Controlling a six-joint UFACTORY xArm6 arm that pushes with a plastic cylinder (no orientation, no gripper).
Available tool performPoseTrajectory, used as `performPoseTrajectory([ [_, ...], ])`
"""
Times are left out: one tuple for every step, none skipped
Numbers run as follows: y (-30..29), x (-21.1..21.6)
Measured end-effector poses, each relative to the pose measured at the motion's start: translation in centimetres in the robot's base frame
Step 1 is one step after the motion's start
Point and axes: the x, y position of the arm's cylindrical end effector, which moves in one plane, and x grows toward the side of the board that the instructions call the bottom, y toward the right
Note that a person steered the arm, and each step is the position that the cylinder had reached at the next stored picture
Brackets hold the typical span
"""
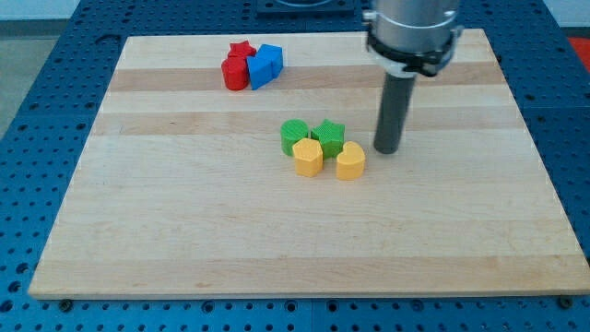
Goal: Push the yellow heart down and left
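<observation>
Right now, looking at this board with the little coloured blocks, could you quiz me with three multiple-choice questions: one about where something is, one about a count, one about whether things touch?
1. Where is my tip relative to the yellow heart?
A. at its upper right
B. at its lower left
C. directly below it

2. How many green blocks are on the board?
A. one
B. two
C. four

3. What is the state of my tip and the yellow heart?
A. the tip rests on top of the heart
B. the tip is close beside it with a small gap showing
C. the tip is across the board by the blue block

Answers:
1 A, the rod's end stands toward the view's right and slightly above the heart.
2 B, a green cylinder and a green star.
3 B, a sliver of wood shows between them.
</observation>
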Motion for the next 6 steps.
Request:
performPoseTrajectory([
  [1.4,2.0],
  [0.8,4.4],
  [-1.9,4.5],
  [-3.8,4.5],
  [-5.6,4.4],
  [-6.2,4.4],
])
